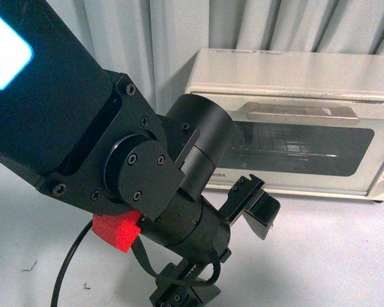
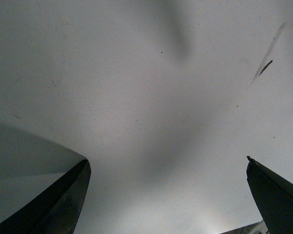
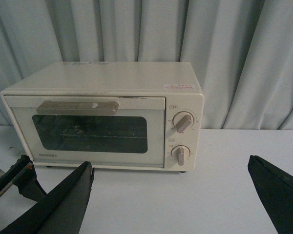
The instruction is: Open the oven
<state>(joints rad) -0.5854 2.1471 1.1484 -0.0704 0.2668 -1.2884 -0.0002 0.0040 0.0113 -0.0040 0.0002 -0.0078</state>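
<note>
Oven (image 3: 102, 122): cream-white, standing at the back of the white table (image 3: 219, 195), before the grey curtain (image 3: 234, 48). Door shut. The bar handle (image 3: 78, 107) runs along the door's upper edge, untouched. Two knobs (image 3: 181, 122) sit beside the door.

Right gripper (image 3: 171, 200): fingers spread wide, empty, facing the oven and well apart from it.

Left gripper (image 2: 168, 195): spread wide, empty, close over the table top.

Step judged: approach, with no grasp begun. Next, a gripper must reach the handle, close on it, and draw it outward and down.

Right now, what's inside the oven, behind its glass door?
The oven is shut. Through its glass door a wire rack shows. The glass is dark and reflective, so whether anything lies on the rack or further back cannot be told.
</note>
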